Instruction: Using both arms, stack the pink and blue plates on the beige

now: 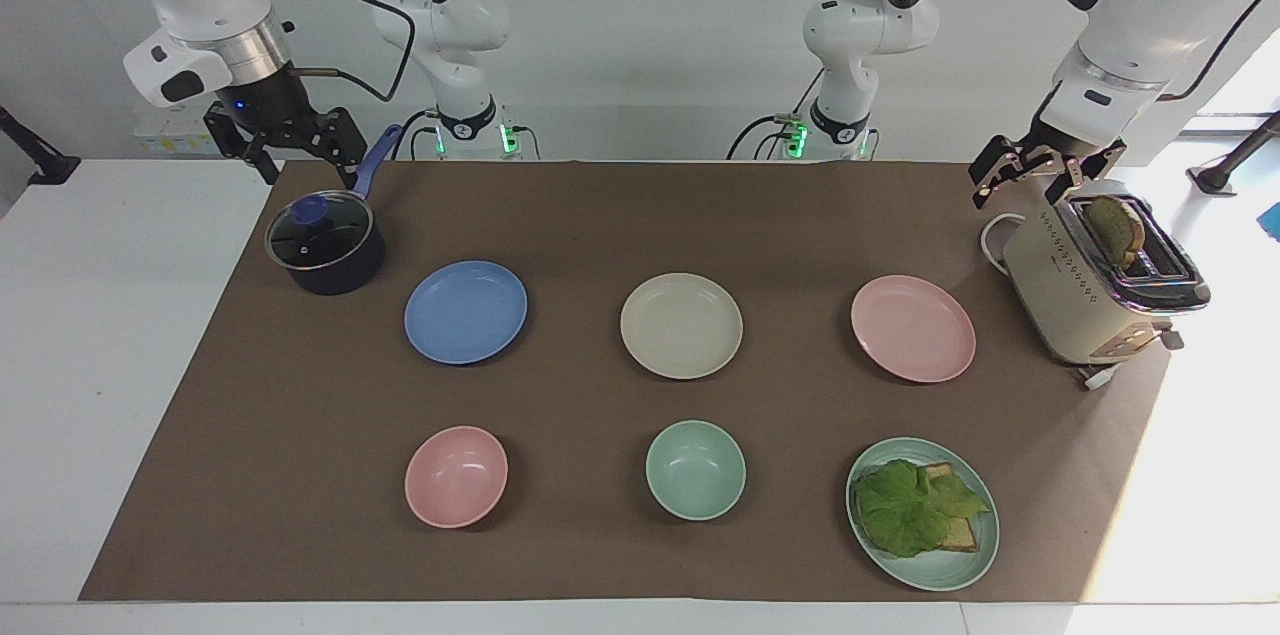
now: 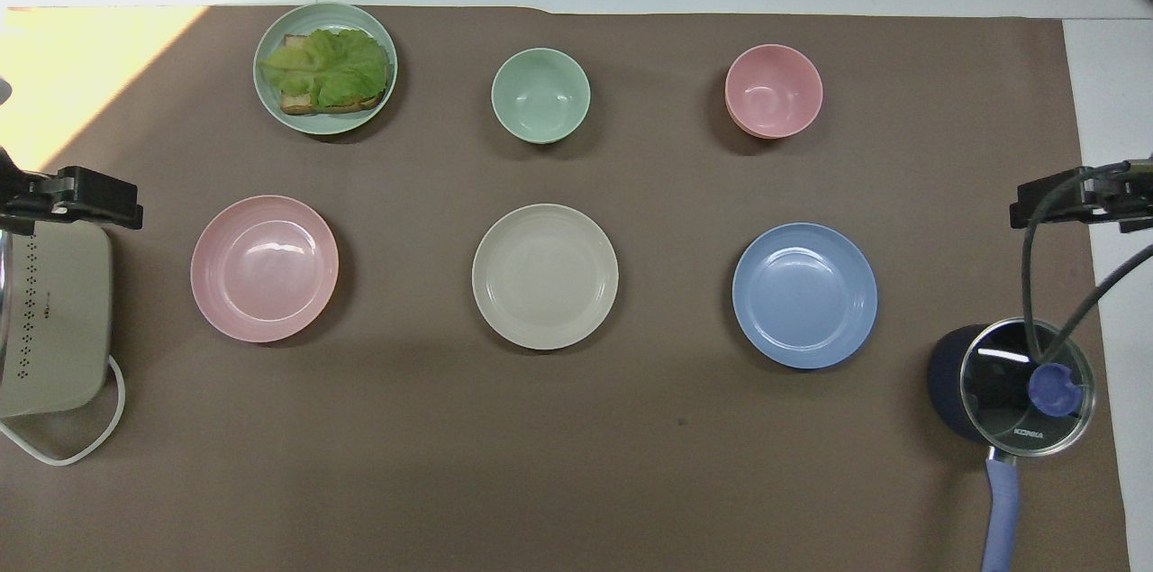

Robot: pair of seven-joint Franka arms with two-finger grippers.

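Observation:
Three equal plates lie in a row across the brown mat. The beige plate is in the middle, with nothing on it. The blue plate lies beside it toward the right arm's end. The pink plate lies toward the left arm's end. My right gripper hangs open and empty near the pot. My left gripper hangs open and empty over the toaster. Neither gripper touches a plate.
A dark pot with a glass lid stands at the right arm's end, and a beige toaster holding a bread slice at the left arm's end. Farther from the robots lie a pink bowl, a green bowl and a green plate with lettuce and toast.

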